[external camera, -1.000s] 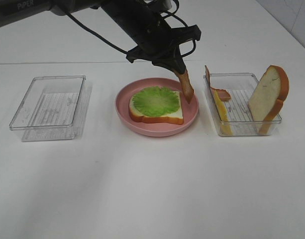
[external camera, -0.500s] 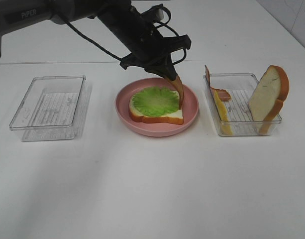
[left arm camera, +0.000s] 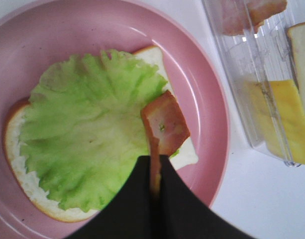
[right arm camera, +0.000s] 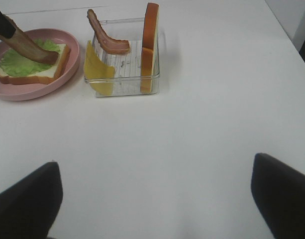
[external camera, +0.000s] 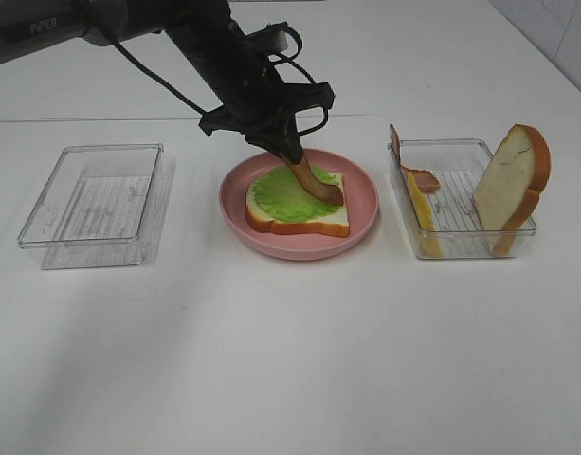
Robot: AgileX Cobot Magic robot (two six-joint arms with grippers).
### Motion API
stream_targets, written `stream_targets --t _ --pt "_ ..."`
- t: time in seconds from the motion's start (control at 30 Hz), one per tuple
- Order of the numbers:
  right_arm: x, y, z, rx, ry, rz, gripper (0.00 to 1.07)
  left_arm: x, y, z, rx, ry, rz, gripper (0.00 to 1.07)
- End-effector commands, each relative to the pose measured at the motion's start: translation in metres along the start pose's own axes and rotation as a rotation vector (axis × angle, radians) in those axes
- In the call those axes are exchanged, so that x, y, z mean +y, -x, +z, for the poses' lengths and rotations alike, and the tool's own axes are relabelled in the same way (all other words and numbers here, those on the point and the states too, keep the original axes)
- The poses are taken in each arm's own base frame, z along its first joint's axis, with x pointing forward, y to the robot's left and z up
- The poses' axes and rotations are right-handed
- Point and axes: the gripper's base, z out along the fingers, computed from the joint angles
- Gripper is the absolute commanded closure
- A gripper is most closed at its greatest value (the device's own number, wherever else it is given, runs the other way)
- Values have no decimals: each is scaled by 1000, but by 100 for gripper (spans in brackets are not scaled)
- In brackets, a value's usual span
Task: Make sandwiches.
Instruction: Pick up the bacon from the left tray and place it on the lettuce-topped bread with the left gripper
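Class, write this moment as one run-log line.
left claw shut on bacon strip | strip tip on lettuce | right claw open, empty

plate [external camera: 299,248]: pink
lettuce leaf [external camera: 281,199]: bright green, veined
bread slice [external camera: 304,226]: white, orange-brown crust
bacon strip [external camera: 317,185]: reddish brown
cheese slice [external camera: 423,218]: yellow
right tray [external camera: 458,210]: clear, ribbed lines
left gripper [external camera: 292,156]: black
table [external camera: 290,360]: white
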Motion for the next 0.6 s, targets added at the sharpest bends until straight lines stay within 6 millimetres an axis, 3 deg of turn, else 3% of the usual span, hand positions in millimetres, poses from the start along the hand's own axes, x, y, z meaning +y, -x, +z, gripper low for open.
stream_targets --t 0.03,0.47,0.6 --pt "0 -2 -3 -36 -7 -8 11 3 -2 4 22 29 7 107" --pt "0 -2 -3 -36 -7 -8 11 11 -5 16 42 67 16 107" --pt "0 -2 -3 -36 -7 -8 11 13 -5 15 45 86 27 102"
